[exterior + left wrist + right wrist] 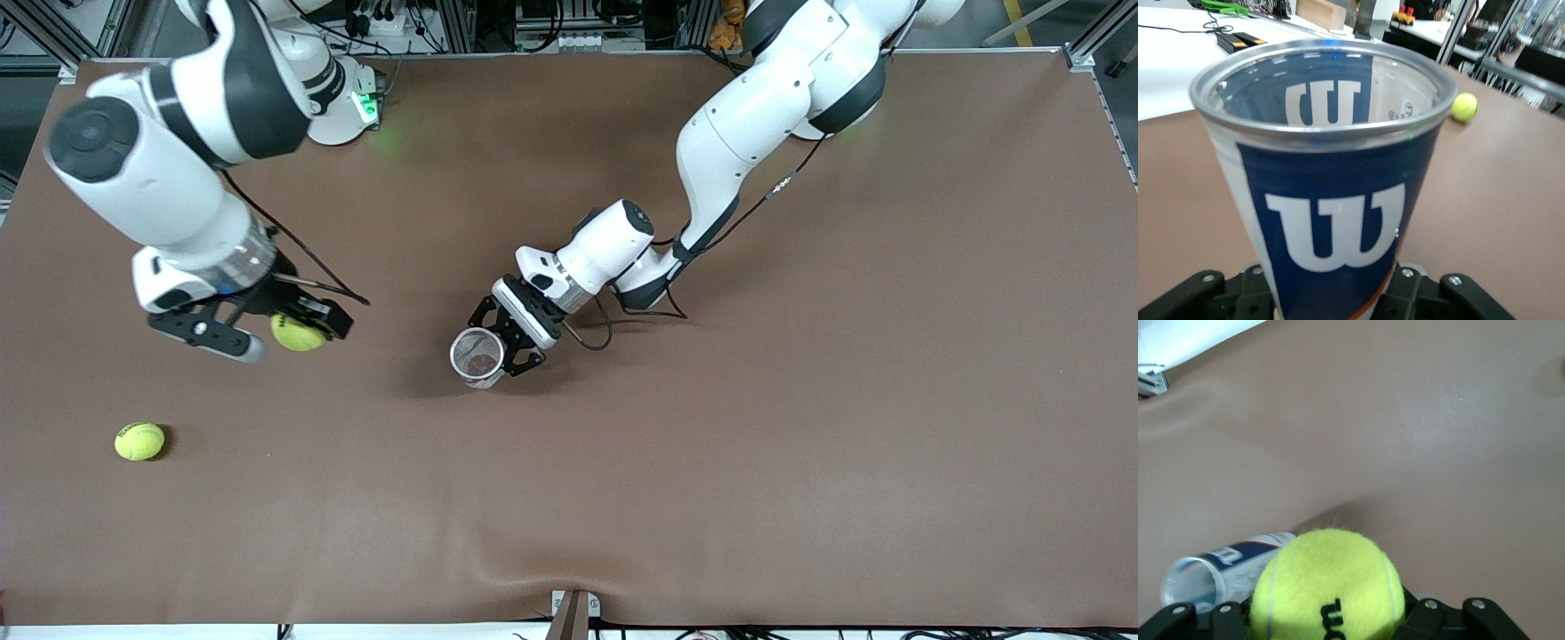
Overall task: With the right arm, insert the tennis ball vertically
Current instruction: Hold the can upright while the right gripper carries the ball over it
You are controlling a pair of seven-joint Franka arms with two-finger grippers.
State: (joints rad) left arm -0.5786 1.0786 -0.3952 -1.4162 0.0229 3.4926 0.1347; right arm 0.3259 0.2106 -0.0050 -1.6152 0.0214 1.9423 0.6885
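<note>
Right fingers (267,333) clamped on ball (298,333), left fingers (508,351) clamped on upright can (477,357), mouth open upward.

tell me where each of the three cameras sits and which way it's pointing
Front view: high across the table, looking down at both arms; right gripper grips a tennis ball, left gripper grips the can, and a second ball lies on the table.
Left wrist view: on the left wrist, looking along the can; gripper fingers show.
Right wrist view: on the right wrist, looking down at the held ball.
Shared: the can shows in all three; the second ball in front and left wrist views.
</note>
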